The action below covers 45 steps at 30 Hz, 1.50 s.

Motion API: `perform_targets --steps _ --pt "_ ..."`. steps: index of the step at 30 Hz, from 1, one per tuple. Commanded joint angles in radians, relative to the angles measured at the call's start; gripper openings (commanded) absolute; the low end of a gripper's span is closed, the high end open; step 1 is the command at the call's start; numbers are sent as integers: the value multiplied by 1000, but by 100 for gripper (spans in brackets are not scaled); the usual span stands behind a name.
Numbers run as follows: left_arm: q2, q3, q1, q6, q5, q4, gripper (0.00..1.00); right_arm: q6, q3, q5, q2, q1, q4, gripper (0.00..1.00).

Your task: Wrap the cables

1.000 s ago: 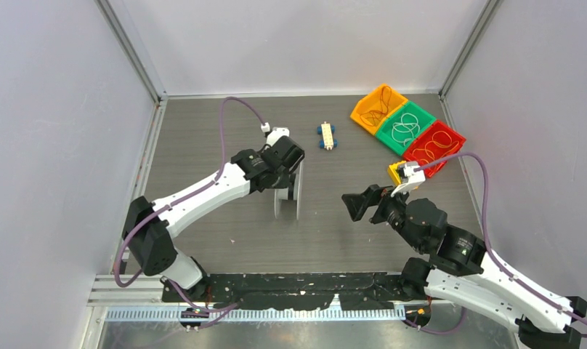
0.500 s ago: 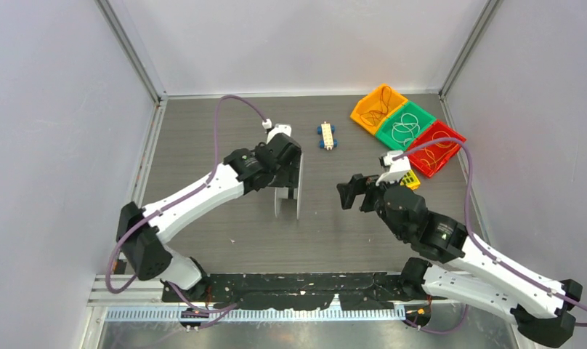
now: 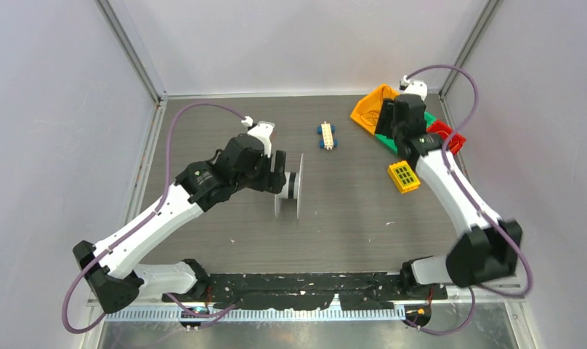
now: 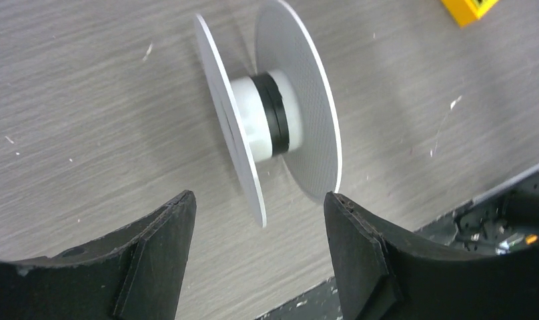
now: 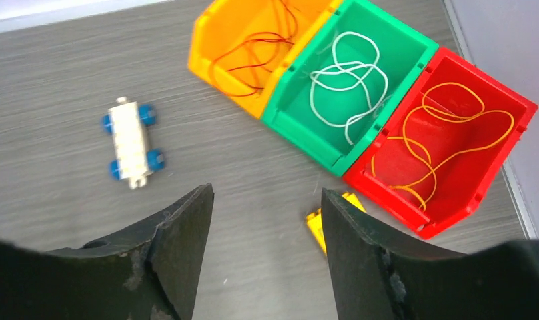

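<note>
Black and spread wide, my left pincer grips nothing. Just beyond its tips, apart from them, stands a white spool on its two disc rims near the middle of the grey wood-grain surface. The spool's axle lies level, running left to right, with a black band on the hub.

My right pincer is likewise released and hangs above the far right corner. Below it, the cables lie as a loose white tangle of loops in the green bin, stretched roughly along the bin's length; I cannot pick out their ends. An orange bin and a red bin flank the green one, touching it.
</note>
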Motion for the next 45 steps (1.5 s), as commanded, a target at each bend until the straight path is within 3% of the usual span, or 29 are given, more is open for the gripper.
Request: perform_targets --steps 1,5,10,19,32,45 --pt "-106 -41 -1 154 126 -31 71 -32 160 -77 224 -139 13 62" --pt "-211 -140 -1 236 41 -30 72 99 320 -145 437 -271 -9 57" --pt "-274 -241 -1 298 -75 7 73 474 464 -297 642 -376 -36 54" --pt "-306 -265 -1 312 -116 6 73 789 422 -201 711 -393 34 52" --pt "-305 -265 -1 312 -172 3 74 951 396 -243 783 -396 90 50" --pt "-326 -278 -1 315 -225 17 74 1034 412 -166 806 -396 102 47"
